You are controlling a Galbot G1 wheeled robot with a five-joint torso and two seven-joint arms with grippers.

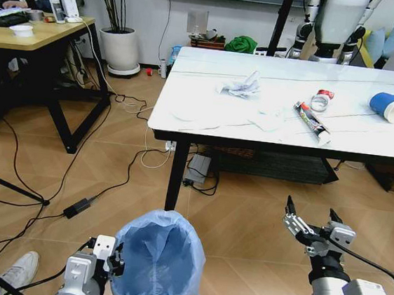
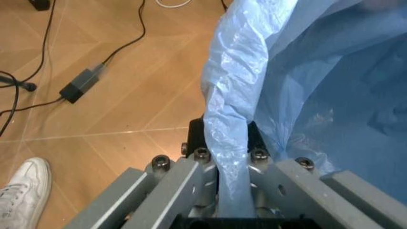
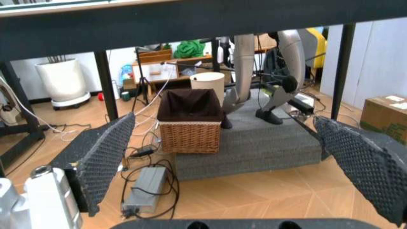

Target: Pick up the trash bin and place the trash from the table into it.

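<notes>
The left gripper (image 1: 111, 260) is clamped on the rim of the bin (image 1: 159, 260), the blue bag (image 2: 230, 124) pinched between its fingers (image 2: 190, 183), low and near, left of centre. The right gripper (image 1: 311, 226) hangs near right, below the table (image 1: 207, 120) edge, jaws spread wide and holding nothing. Farther off, on the table: crumpled paper (image 1: 240, 86), a wrapper (image 1: 312, 121), a roll of tape, and a blue cup (image 1: 393, 107) far right.

The right gripper (image 3: 222, 152) hangs below the bench (image 3: 190, 19), its two textured black pads (image 3: 102, 152) spread wide at 9 and 3 o'clock. Between them, toward 12 o'clock, a wicker basket (image 3: 189, 129) stands beside a grey mat (image 3: 267, 143), a cream-white bin (image 3: 208, 83) behind it.
</notes>
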